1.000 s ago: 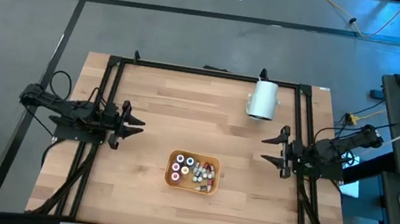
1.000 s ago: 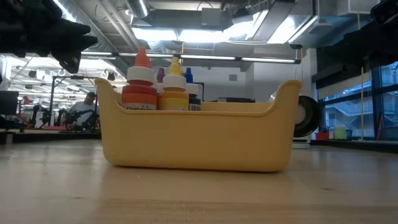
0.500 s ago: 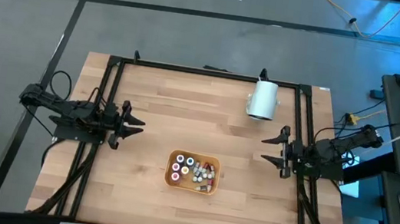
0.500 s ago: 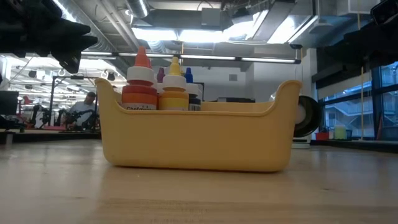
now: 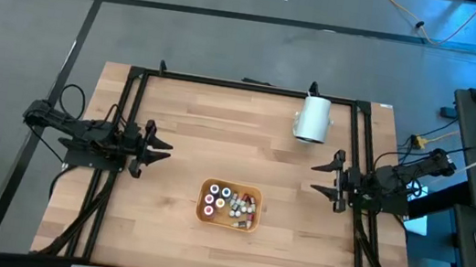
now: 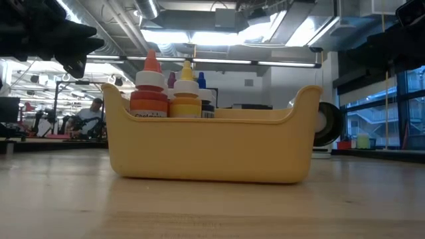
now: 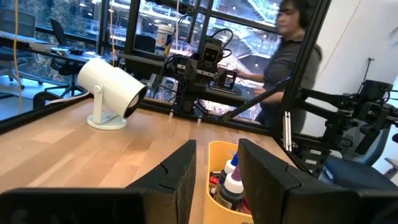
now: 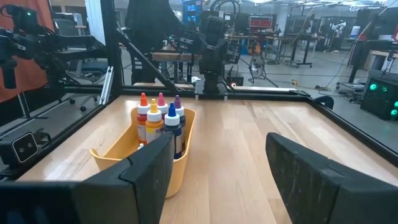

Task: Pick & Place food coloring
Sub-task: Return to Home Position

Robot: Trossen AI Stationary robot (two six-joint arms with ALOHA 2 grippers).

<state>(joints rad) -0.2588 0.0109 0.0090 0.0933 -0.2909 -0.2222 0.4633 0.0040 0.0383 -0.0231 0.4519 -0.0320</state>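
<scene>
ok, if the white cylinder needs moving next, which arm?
Right, likely. The white cylinder sits on the right half of the table, close to the open right hand; the left hand waits across the table.

A pale wooden table (image 5: pixel 161 225) is edged by a black frame (image 5: pixel 226 83). An orange-yellow tray (image 5: pixel 202 203) sits just toward 6 o'clock from the table's middle. At about 1 o'clock from the tray, well apart, a white cylinder (image 5: pixel 313 119) lies sideways on a small stand, perhaps a lamp or projector. Beyond the table, a person (image 7: pixel 289 56) stands among dark equipment.
</scene>
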